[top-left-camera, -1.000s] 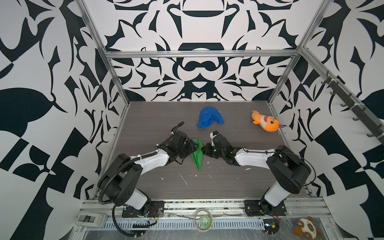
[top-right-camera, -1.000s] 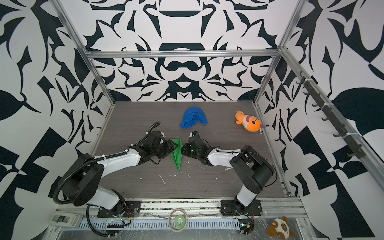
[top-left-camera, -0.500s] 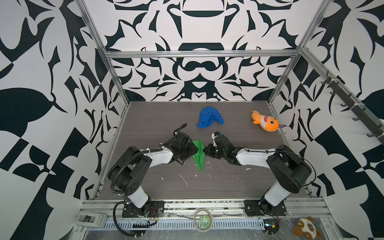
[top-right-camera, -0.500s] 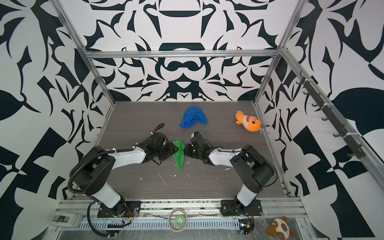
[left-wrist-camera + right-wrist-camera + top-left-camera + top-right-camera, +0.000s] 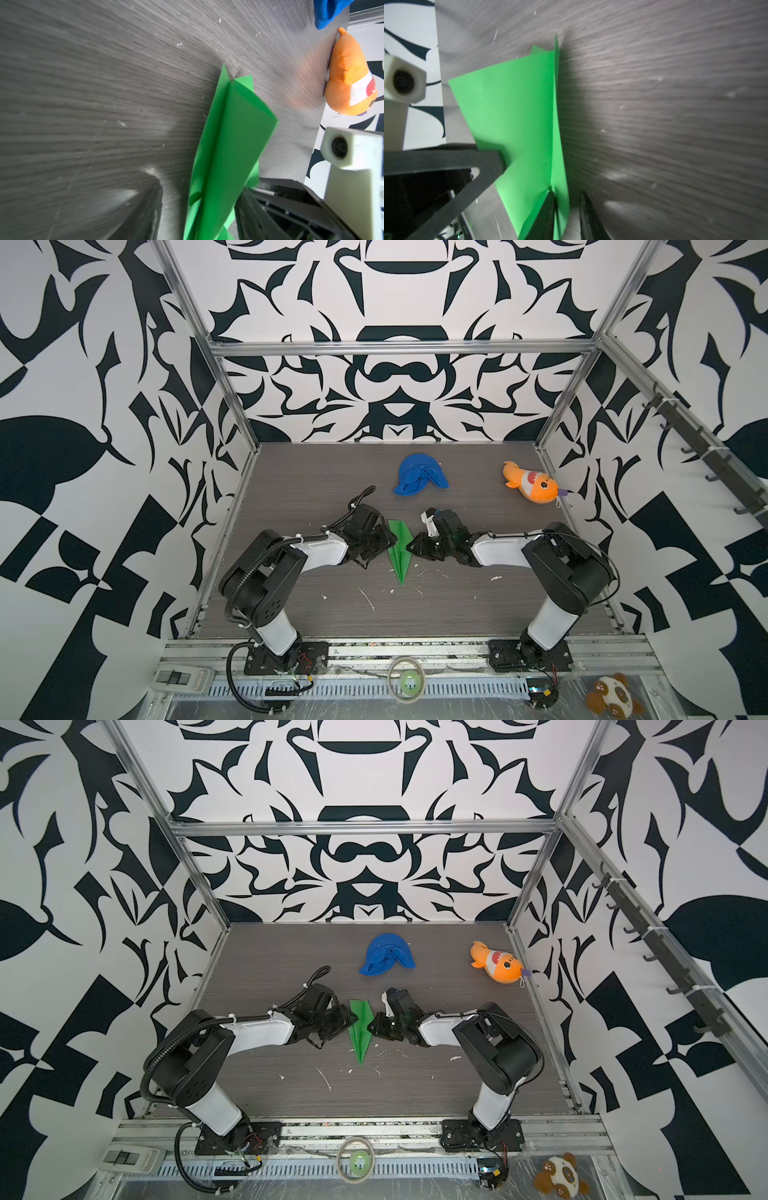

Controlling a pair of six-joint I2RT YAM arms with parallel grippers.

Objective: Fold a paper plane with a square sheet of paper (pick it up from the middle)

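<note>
The square sheet of paper shows folded into the green paper plane (image 5: 400,551) (image 5: 361,1031), lying mid-table with its nose toward the front edge. My left gripper (image 5: 389,540) (image 5: 202,187) is open and straddles the plane (image 5: 226,145). One of its fingers (image 5: 268,209) is against the paper, and the other stands off on bare table. My right gripper (image 5: 410,548) (image 5: 566,193) is open a little from the opposite side. One flap of the plane (image 5: 517,116) sits between its jaws, with a gap to the outer finger (image 5: 588,216).
A blue cloth lump (image 5: 419,479) lies behind the plane. An orange plush fish (image 5: 532,487) lies at the back right by the wall. White scraps (image 5: 368,599) are scattered on the table (image 5: 457,614) in front. A tape roll (image 5: 405,679) and a plush toy (image 5: 609,699) sit beyond the front rail.
My right gripper's jaws have parted from shut to slightly open. My left arm's elbow has swung in toward the table, and its jaws have narrowed a touch. The plane has barely shifted.
</note>
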